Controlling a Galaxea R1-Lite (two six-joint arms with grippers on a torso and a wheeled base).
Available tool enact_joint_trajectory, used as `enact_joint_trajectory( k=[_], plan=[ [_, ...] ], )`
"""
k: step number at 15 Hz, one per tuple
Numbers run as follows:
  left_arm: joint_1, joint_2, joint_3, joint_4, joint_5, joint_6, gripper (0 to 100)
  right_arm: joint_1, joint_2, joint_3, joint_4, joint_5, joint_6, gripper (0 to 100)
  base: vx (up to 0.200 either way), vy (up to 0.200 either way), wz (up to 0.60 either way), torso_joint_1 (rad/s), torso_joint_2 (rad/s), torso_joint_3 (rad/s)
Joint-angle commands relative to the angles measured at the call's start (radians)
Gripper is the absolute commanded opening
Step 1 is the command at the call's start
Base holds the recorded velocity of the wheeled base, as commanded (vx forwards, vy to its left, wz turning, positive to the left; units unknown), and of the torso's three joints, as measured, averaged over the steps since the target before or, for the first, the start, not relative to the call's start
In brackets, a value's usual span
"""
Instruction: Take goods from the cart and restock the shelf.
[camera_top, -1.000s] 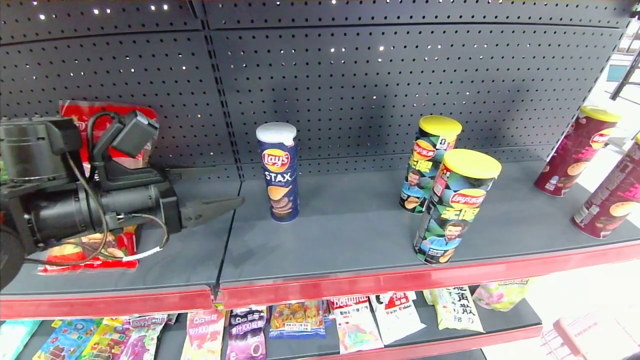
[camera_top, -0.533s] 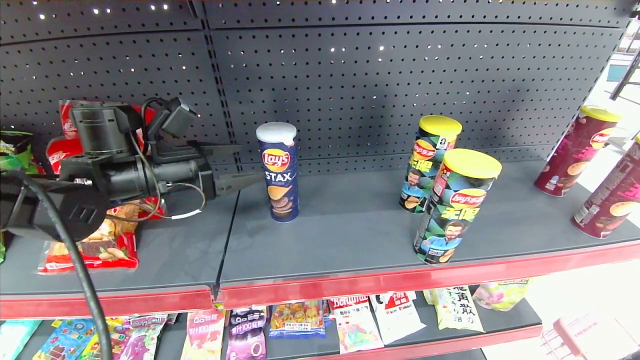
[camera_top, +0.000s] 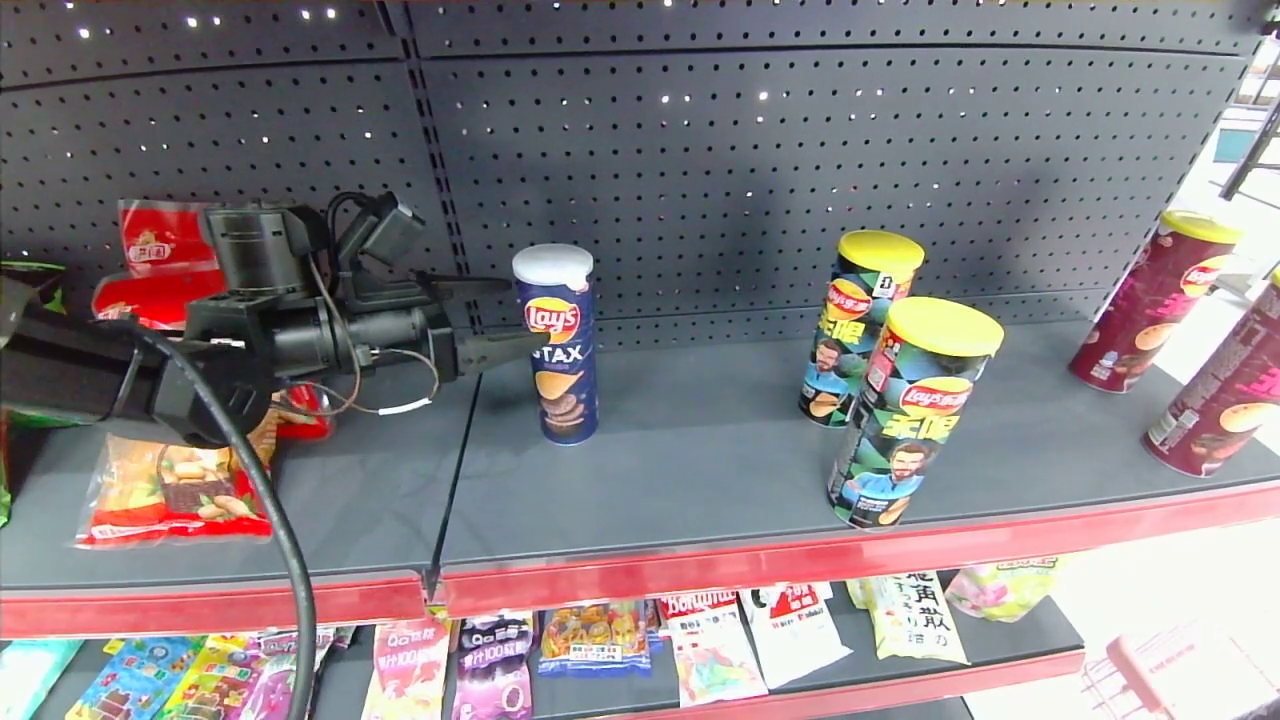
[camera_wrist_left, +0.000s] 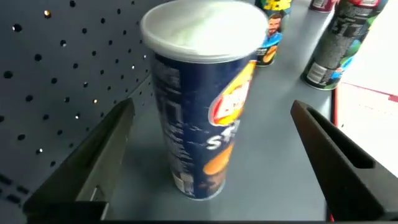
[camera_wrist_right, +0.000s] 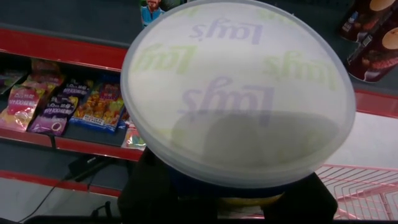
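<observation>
A blue chip can (camera_top: 556, 345) with a white lid stands upright on the grey shelf (camera_top: 700, 470), near the pegboard back. My left gripper (camera_top: 528, 312) is open at its left side, level with its upper half. In the left wrist view the can (camera_wrist_left: 205, 118) stands between the wide-spread fingers (camera_wrist_left: 99, 162) of that gripper (camera_wrist_left: 211, 109), touching neither. My right gripper (camera_wrist_right: 227, 199) is shut on another chip can, whose translucent lid (camera_wrist_right: 239, 93) hides most of the can, in front of the red shelf edge (camera_wrist_right: 56, 50).
Two green cans with yellow lids (camera_top: 915, 410) stand to the right, two maroon cans (camera_top: 1150, 300) farther right. Snack bags (camera_top: 170, 490) lie under my left arm. Packets (camera_top: 600, 640) fill the lower shelf. A pink cart (camera_top: 1170, 670) is at the lower right.
My left gripper has moved right and toward the back of the shelf, from above the snack bags up to the blue can. The cans have not moved.
</observation>
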Motion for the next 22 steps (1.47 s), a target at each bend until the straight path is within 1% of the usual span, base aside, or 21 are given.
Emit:
enact_joint_trajectory(
  k=[1, 4, 6, 8, 11, 14, 15, 17, 20, 21, 22],
  plan=[
    [-0.009, 0.031, -0.029, 0.001, 0.001, -0.003, 100, 0.0, 0.011, -0.008, 0.0, 0.001, 0.001, 0, 0.0, 0.0, 0.0, 0.0, 0.0, 0.0],
    [-0.012, 0.056, -0.063, -0.001, -0.001, -0.006, 100, 0.0, 0.024, -0.013, 0.0, 0.001, -0.001, 0, 0.0, 0.0, 0.0, 0.0, 0.0, 0.0],
    [-0.015, 0.079, -0.101, 0.001, -0.024, -0.006, 100, 0.0, 0.024, -0.013, 0.0, 0.001, -0.001, 0, 0.0, 0.0, 0.0, 0.0, 0.0, 0.0],
    [-0.017, 0.09, -0.114, 0.001, -0.028, -0.006, 100, 0.0, 0.024, -0.013, 0.0, 0.001, -0.001, 0, 0.0, 0.0, 0.0, 0.0, 0.0, 0.0],
    [-0.047, 0.113, -0.137, 0.002, -0.028, -0.007, 100, 0.0, 0.025, -0.013, 0.0, 0.001, -0.001, 0, 0.0, 0.0, 0.0, 0.0, 0.0, 0.0],
    [-0.057, 0.126, -0.158, 0.005, -0.028, -0.007, 100, 0.0, 0.027, -0.014, 0.0, 0.001, -0.001, 0, 0.0, 0.0, 0.0, 0.0, 0.0, 0.0],
    [-0.064, 0.126, -0.161, 0.007, -0.028, -0.032, 100, 0.0, 0.027, -0.014, 0.0, 0.001, 0.001, 0, 0.0, 0.0, 0.0, 0.0, 0.0, 0.0],
    [-0.074, 0.126, -0.167, 0.002, -0.027, -0.06, 100, 0.0, 0.027, -0.016, 0.0, -0.001, -0.001, 0, 0.0, 0.0, 0.0, 0.0, 0.0, 0.0],
    [-0.077, 0.133, -0.175, 0.001, -0.021, -0.063, 100, 0.0, 0.027, -0.016, 0.0, -0.001, 0.001, 0, 0.0, 0.0, 0.0, 0.0, 0.0, 0.0],
    [-0.078, 0.137, -0.175, -0.002, -0.019, -0.061, 0, 0.0, 0.027, -0.016, 0.0, -0.001, 0.001, 0, 0.0, 0.0, 0.0, 0.0, 0.0, 0.0],
    [-0.078, 0.137, -0.175, -0.002, -0.018, -0.061, 0, 0.0, 0.027, -0.016, 0.0, -0.001, 0.001, 0, 0.0, 0.0, 0.0, 0.0, 0.0, 0.0]
  ],
)
